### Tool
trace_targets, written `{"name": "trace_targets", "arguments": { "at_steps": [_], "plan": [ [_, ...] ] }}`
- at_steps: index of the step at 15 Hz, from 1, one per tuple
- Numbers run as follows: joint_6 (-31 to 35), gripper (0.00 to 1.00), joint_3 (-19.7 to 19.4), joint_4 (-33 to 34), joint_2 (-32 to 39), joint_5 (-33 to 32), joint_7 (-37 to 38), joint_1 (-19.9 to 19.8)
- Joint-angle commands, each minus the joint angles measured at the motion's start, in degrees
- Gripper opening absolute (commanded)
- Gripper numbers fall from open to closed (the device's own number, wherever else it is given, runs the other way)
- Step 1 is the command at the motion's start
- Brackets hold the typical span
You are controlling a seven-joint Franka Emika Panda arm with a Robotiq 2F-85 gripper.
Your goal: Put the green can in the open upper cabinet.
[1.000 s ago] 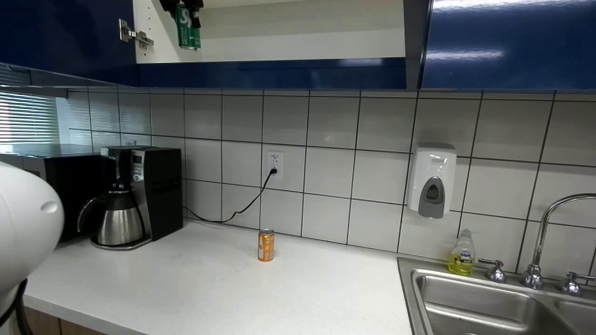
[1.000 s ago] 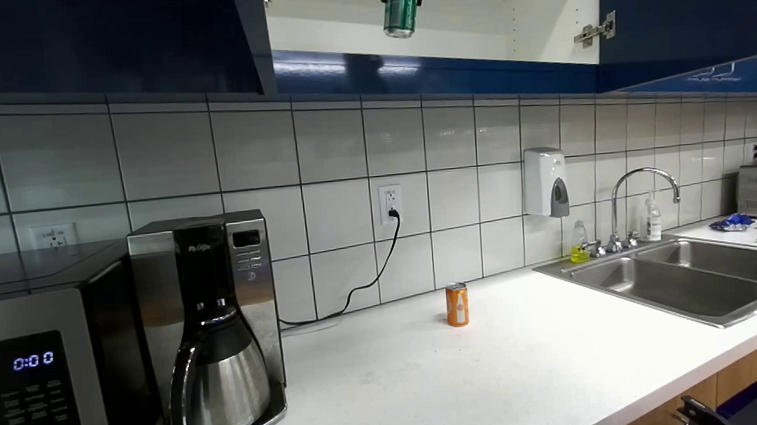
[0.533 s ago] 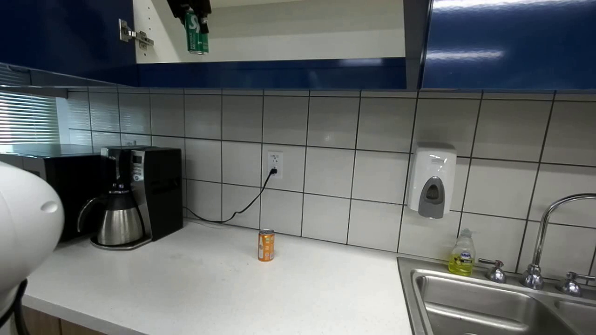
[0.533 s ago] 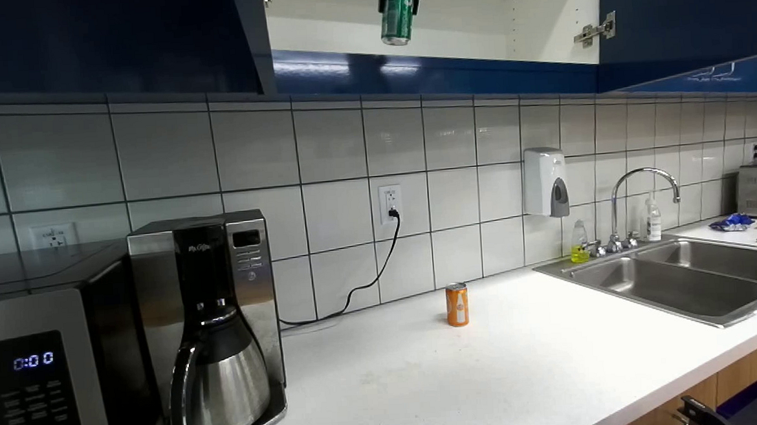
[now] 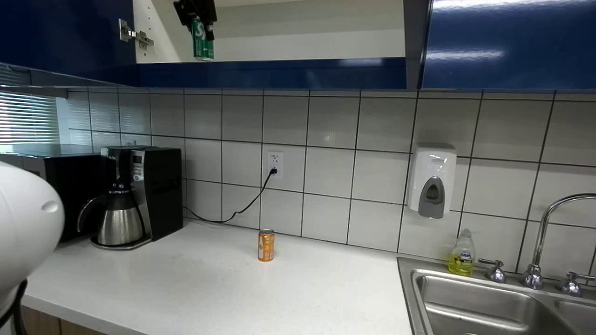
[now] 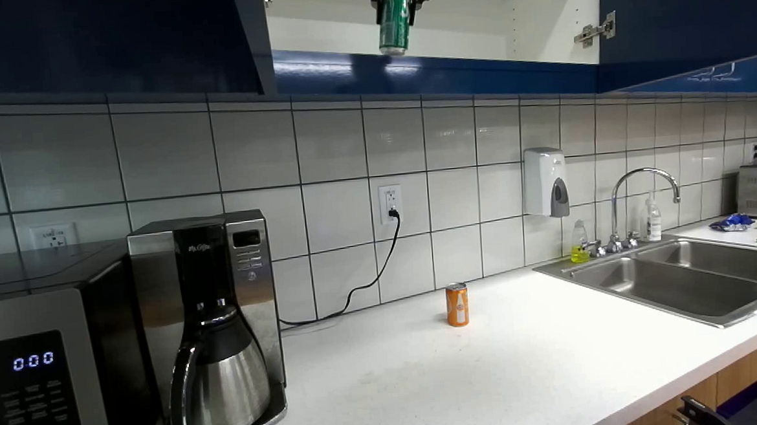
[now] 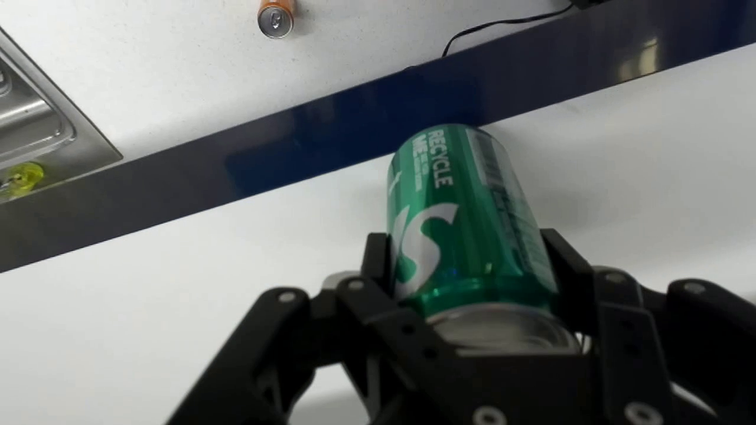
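Observation:
The green can (image 5: 203,48) is upright in the jaws of my gripper (image 5: 202,32), in front of the pale interior of the open upper cabinet (image 5: 279,73). In an exterior view the can (image 6: 395,27) slightly overlaps the top edge of the cabinet's blue trim (image 6: 474,69). In the wrist view the fingers of the gripper (image 7: 466,245) press on both sides of the can (image 7: 460,189). Its lower end lies against the trim's inner edge (image 7: 331,124) in that view, over the white cabinet surface. I cannot tell whether the can touches the cabinet floor.
The open blue door (image 5: 65,42) hangs at the cabinet's side. An orange can (image 6: 457,304) stands on the counter below. A coffee maker (image 6: 222,324), a microwave (image 6: 36,360), a soap dispenser (image 5: 433,179) and a sink (image 6: 680,287) are around it.
The gripper has moved down with the green can, toward the cabinet's lower edge. It also shifted right in an exterior view and slightly left in an exterior view. The grip is unchanged.

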Motion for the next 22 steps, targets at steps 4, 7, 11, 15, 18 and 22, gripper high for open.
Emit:
{"name": "trace_targets", "arguments": {
  "at_steps": [4,7,11,15,18,22],
  "plan": [
    [-4.47,0.39,0.36,8.10,5.08,-1.68,2.30,0.90],
    [-5.25,0.39,0.31,9.89,6.48,-1.91,2.40,1.15],
    [-7.07,0.39,0.26,12.41,8.18,-2.21,2.53,1.63],
    [-8.56,0.90,0.18,14.58,9.56,-2.59,3.01,2.11],
    [-9.14,1.00,0.08,15.76,10.51,-3.10,3.57,2.52],
    [-9.71,1.00,0.02,16.67,10.98,-3.05,3.54,2.78]
  ]
}}
